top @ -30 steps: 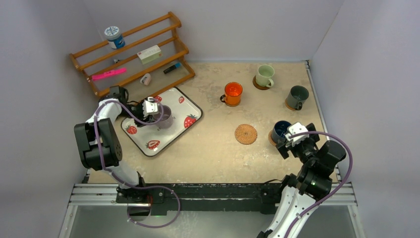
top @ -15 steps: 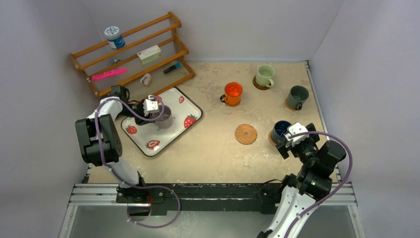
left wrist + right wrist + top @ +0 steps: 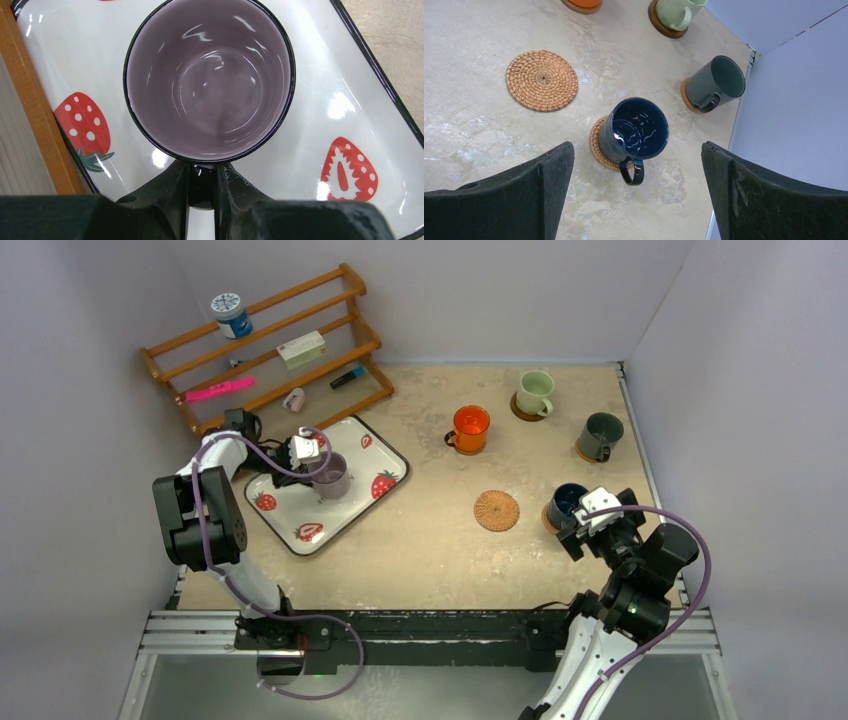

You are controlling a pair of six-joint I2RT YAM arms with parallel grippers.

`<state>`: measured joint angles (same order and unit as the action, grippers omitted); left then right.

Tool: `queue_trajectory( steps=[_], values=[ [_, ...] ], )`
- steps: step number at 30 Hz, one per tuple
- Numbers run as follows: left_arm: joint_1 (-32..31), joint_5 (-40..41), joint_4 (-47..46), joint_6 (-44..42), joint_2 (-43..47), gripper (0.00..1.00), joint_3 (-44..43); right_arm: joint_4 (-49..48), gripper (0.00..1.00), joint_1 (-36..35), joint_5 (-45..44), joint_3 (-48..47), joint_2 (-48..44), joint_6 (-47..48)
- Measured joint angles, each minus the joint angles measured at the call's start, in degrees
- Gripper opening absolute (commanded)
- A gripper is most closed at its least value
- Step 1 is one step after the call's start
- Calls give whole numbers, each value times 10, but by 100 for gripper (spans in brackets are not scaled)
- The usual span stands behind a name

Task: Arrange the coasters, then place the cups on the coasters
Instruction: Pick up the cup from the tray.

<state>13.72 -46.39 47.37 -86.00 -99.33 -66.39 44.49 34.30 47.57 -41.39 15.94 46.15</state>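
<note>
A translucent purple-grey cup [image 3: 331, 475] [image 3: 209, 80] stands on the strawberry tray [image 3: 372, 445]. My left gripper [image 3: 309, 455] [image 3: 202, 185] is shut on its dark handle at the near side. An empty wicker coaster [image 3: 496, 510] [image 3: 542, 80] lies mid-table. The dark blue cup [image 3: 567, 501] [image 3: 638, 131] sits on a coaster [image 3: 599, 145] just ahead of my open right gripper [image 3: 590, 512] [image 3: 638, 192]. The orange cup [image 3: 470, 427], the pale green cup [image 3: 535, 393] [image 3: 676, 12] and the dark grey-green cup [image 3: 602, 435] [image 3: 715, 82] each stand on a brown coaster.
A wooden rack [image 3: 265, 345] at the back left holds a blue-and-white lidded jar [image 3: 231, 314] and small items; its edge [image 3: 30, 100] runs close beside the tray. Grey walls enclose the table on the left, back and right.
The left gripper has closed onto the purple-grey cup's handle. The right arm has stayed still.
</note>
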Motion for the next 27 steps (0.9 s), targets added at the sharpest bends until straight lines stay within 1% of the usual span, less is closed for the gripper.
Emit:
queue_trajectory(
  steps=[8, 14, 20, 27],
  values=[
    [0, 0, 16, 2, 0, 0, -6, 0, 99, 0, 0, 0, 0, 0],
    [0, -13, 19, 32, 13, 0, -15, 0, 99, 0, 0, 0, 0, 0],
    [0, -44, 16, 78, 52, 0, -20, 0, 99, 0, 0, 0, 0, 0],
    [-19, -68, -15, 165, 110, 0, -17, 0, 99, 0, 0, 0, 0, 0]
  ],
)
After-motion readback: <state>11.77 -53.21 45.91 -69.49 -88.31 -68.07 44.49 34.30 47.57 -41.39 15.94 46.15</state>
